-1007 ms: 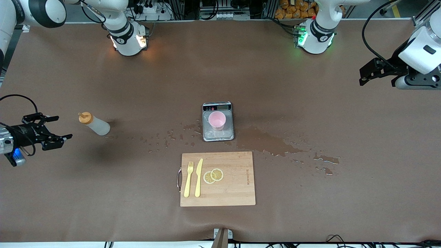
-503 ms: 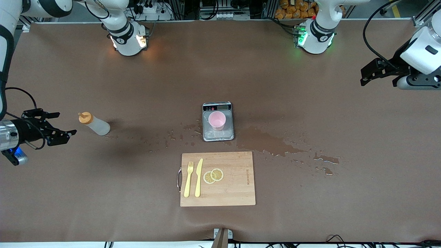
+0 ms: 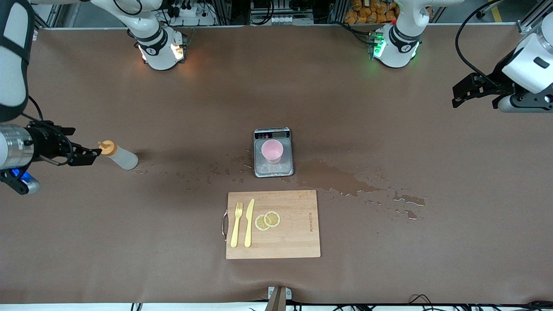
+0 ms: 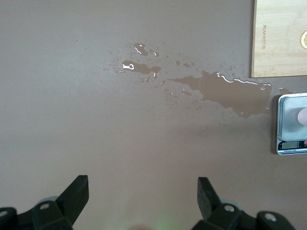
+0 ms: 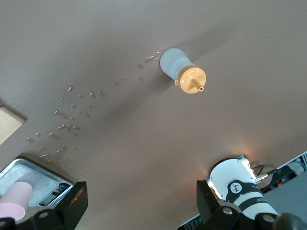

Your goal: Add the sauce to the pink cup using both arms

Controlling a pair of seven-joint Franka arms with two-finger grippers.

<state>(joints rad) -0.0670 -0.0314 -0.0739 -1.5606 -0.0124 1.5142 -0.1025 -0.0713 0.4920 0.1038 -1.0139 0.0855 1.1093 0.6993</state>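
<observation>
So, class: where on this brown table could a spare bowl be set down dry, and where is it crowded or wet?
Free: the stretch between the grey digital scale and the arm bases, and the strip nearer the camera than the wooden cutting board. Crowded: the pale-pink plastic cup fills the scale; puddles flank it. The open right gripper is high above the table, away from the translucent orange-capped squeeze bottle.

Even overhead light, soft shadows; glare on spilled liquid [image 3: 341, 179]; sharp focus.

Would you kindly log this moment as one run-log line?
right pincer: open, high above table | left pincer: open, waiting | pink cup: on scale | sauce: not grasped
</observation>
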